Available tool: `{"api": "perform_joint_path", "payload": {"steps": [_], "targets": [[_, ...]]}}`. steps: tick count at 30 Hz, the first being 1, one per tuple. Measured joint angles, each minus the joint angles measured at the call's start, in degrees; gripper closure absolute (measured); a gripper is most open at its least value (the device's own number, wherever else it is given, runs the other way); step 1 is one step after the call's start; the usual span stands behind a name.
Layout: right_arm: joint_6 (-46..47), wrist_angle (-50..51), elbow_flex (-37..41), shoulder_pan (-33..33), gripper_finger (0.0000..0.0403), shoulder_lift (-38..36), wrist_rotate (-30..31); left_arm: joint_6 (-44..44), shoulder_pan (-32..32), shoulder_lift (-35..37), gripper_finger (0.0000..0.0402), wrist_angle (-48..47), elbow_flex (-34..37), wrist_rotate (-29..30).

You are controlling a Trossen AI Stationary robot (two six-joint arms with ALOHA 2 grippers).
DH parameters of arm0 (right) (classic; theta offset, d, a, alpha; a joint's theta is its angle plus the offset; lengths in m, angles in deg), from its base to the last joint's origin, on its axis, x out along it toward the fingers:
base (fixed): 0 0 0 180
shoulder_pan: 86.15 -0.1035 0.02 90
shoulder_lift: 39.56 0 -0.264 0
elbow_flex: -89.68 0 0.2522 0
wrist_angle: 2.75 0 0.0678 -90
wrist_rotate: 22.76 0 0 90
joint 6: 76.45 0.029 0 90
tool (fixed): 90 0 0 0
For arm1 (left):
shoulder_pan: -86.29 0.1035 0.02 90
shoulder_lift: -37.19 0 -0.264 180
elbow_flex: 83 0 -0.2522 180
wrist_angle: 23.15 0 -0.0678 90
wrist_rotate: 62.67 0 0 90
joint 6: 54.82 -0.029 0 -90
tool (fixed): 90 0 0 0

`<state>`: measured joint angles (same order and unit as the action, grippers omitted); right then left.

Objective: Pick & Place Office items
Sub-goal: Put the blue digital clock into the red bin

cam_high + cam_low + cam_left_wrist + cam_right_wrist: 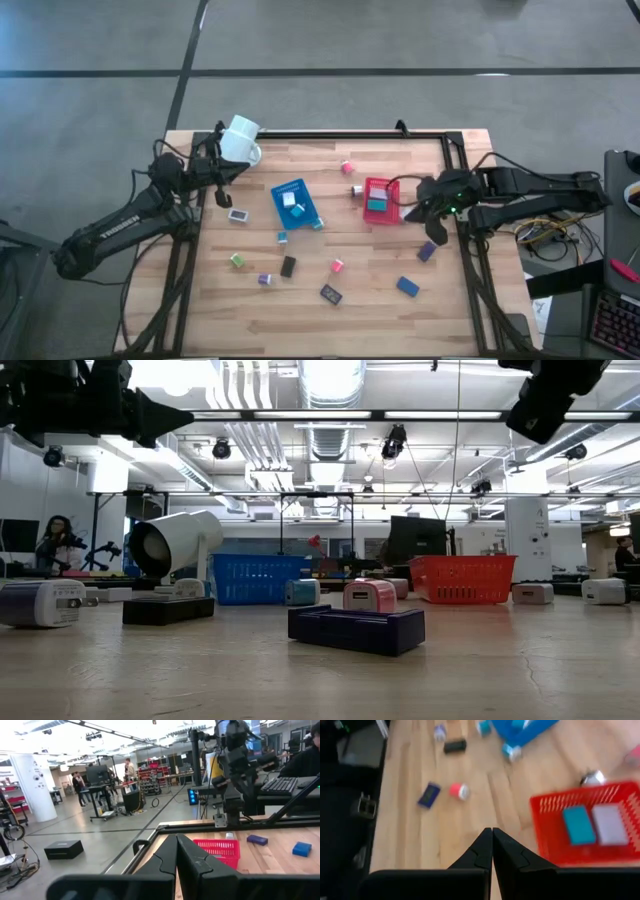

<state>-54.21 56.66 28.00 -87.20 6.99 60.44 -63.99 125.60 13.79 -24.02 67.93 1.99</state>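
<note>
Several small office items lie scattered on the wooden table: a pink one (337,265), a black one (288,266), a blue one (407,286), a purple one (427,251) and a green one (237,260). The red tray (380,200) holds a teal block (578,824) and a pale block (609,823). The blue tray (293,203) holds a white block. My right gripper (492,837) hangs shut and empty above the table, just right of the red tray. My left gripper (176,851) is shut and empty, level, by the white mug (240,140) at the far left corner.
The white mug (178,545) is tipped on its side. A black rail (350,133) runs along the table's far edge. Small items lie between the trays and the near edge. People and desks show in the room beyond the table.
</note>
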Motion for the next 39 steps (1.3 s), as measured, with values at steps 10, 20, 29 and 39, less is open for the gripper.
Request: {"api": "perform_joint_path", "payload": {"steps": [10,20,29,39], "targets": [[0.19,-3.17,-4.78,-2.11,0.0394,17.16,1.13,1.28,0.00,0.00,0.0392,0.35,0.00,-0.02],[21.95,9.57,-7.63,-15.64,0.0394,27.04,-1.46,4.35,0.00,-1.17,0.0392,1.70,0.18,-0.02],[36.24,6.26,-8.00,-24.04,0.0377,33.99,-3.71,8.08,-0.06,-2.75,0.0392,2.98,0.55,-0.04],[42.08,2.18,-9.14,-28.79,0.0256,43.06,-3.61,9.70,-0.07,-4.49,0.0392,3.00,0.57,-0.10]]}}
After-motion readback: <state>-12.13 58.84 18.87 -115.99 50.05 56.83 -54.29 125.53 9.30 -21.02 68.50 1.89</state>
